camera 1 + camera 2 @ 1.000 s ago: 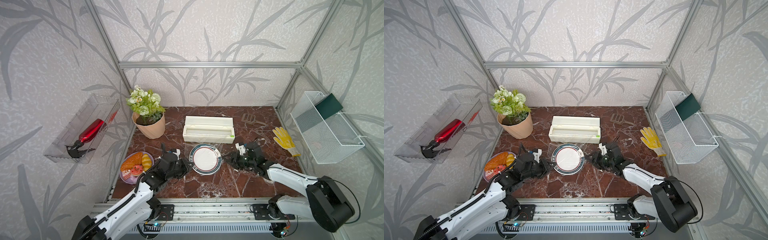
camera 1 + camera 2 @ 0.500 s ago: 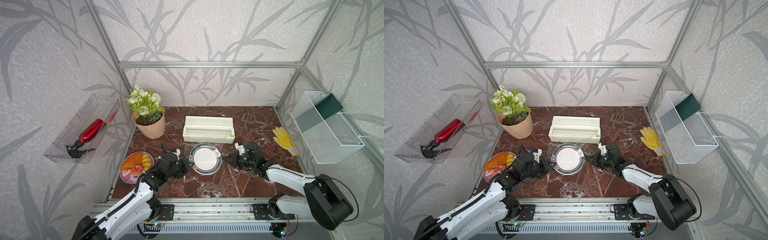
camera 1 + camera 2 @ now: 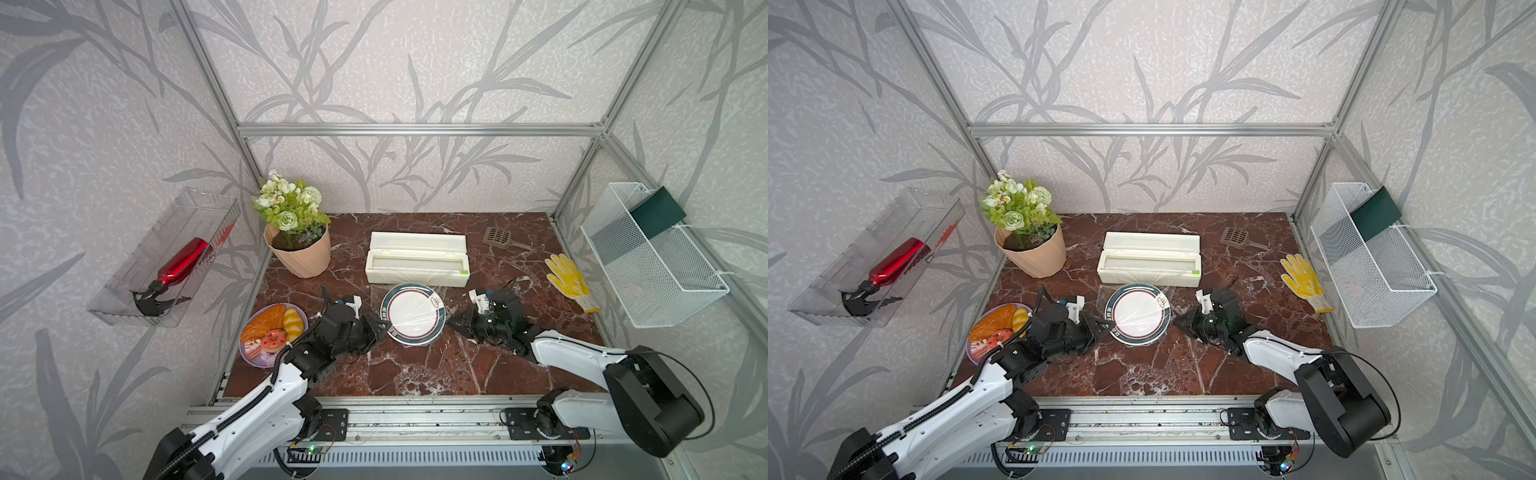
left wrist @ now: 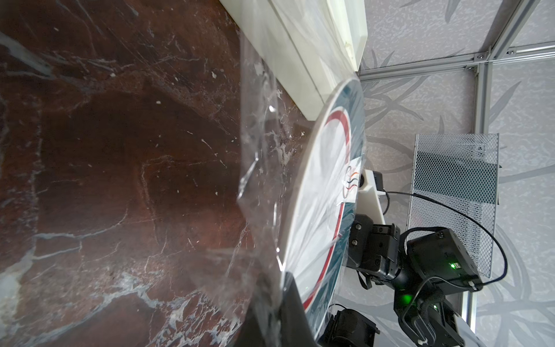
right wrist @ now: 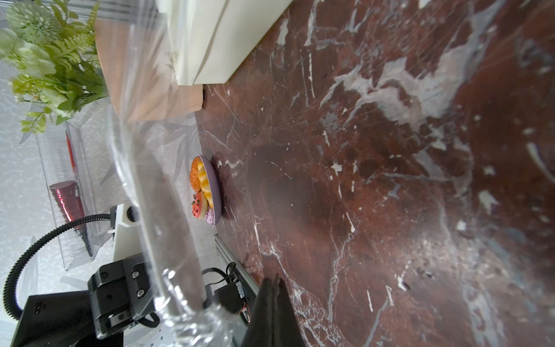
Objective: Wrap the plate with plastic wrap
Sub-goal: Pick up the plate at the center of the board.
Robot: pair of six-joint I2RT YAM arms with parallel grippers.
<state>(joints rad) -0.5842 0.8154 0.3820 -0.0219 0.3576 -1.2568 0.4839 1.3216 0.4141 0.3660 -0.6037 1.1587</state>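
Top views both show the long cream-white dispenser box lying open on the marbled red-brown worktop. Thin clear plastic wrap runs from it over the round white, green-rimmed plate just in front. A purple plate holds toy pastries, a clear wall bin a red spray bottle, and a white wire basket a dark green flat thing that I can't identify. A potted flower bunch, yellow glove and brown scoop sit well clear.

The left fingers hold the plate up by its edge. The right fingers are pressed together beside the opposite edge — film caught there or not, I cannot tell.
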